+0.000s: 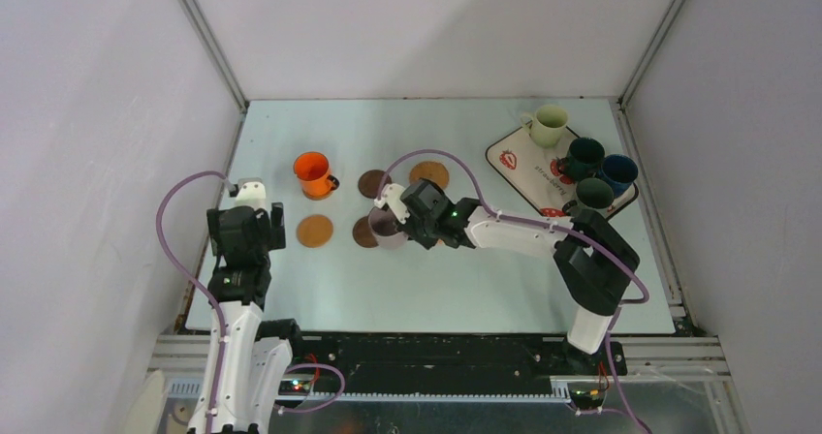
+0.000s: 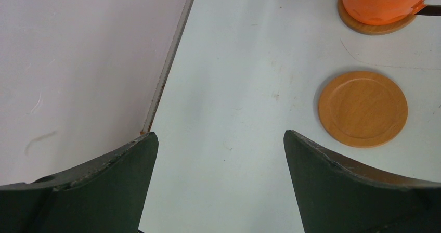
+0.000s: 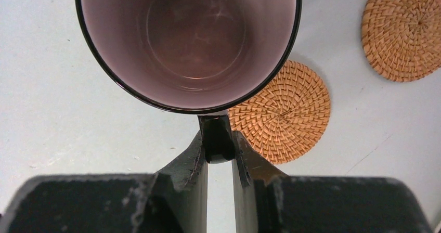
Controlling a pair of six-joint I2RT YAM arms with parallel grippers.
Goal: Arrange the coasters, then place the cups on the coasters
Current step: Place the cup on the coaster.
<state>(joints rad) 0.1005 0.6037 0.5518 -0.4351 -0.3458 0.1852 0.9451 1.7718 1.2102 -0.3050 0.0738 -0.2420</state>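
mauve cup: we are seeing the mauve cup (image 3: 187, 40) hanging by its handle from the right tool (image 3: 218, 152), which is pinching that handle between its fingers. In the top view the cup is sitting over the near dark coaster (image 1: 361, 232) and covering part of it. We cannot tell whether it is touching down.
orange cup: the orange cup (image 1: 315, 174) is standing on a tan coaster (image 2: 372, 29), so we are counting this pair as done.
bare coasters: the smooth tan coaster (image 2: 363, 108), the far dark coaster (image 1: 373, 183), one woven coaster (image 3: 283, 111) just beside the mauve cup and a second woven coaster (image 3: 403, 30) further off are all lying on the tabletop (image 1: 436, 289) with nothing on them.
cups waiting: the pale green cup (image 1: 549, 124), the navy cup (image 1: 618, 172), the far dark green cup (image 1: 584, 158) and the near dark green cup (image 1: 591, 197) are sitting on the strawberry tray (image 1: 512, 155), well apart from the coasters.
left tool: the left tool (image 2: 219, 137) is spread wide, holding nothing, and hovering over bare tabletop near the smooth tan coaster.
progress: we are judging the coasters as laid out, with one cup placed, a second being delivered and four cups left to move.
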